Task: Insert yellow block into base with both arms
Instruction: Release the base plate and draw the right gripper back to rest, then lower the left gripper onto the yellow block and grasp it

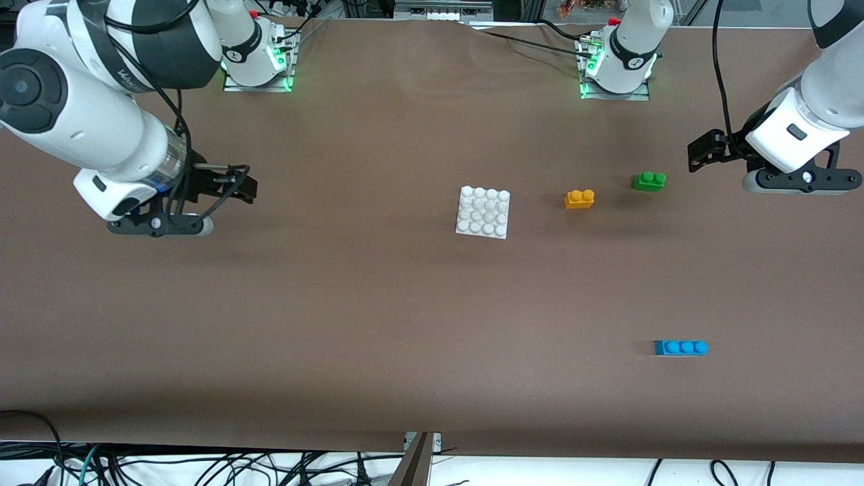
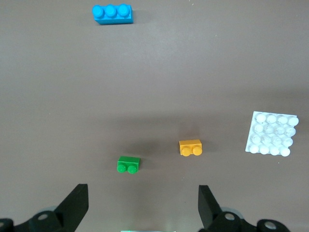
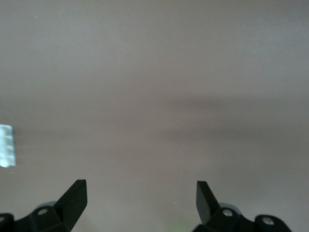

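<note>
The yellow block [image 1: 579, 198] lies on the brown table between the white studded base [image 1: 483, 212] and a green two-stud brick [image 1: 649, 181]. In the left wrist view the yellow block [image 2: 190, 147], the green brick [image 2: 128, 165] and the base [image 2: 270, 134] all show. My left gripper [image 1: 702, 152] is open and empty, up over the table at the left arm's end, beside the green brick. My right gripper [image 1: 243, 185] is open and empty, over bare table at the right arm's end. The right wrist view shows only a sliver of the base [image 3: 7, 145].
A blue three-stud brick [image 1: 681, 347] lies nearer the front camera than the other bricks, toward the left arm's end; it also shows in the left wrist view [image 2: 112, 13]. Cables hang along the table's front edge.
</note>
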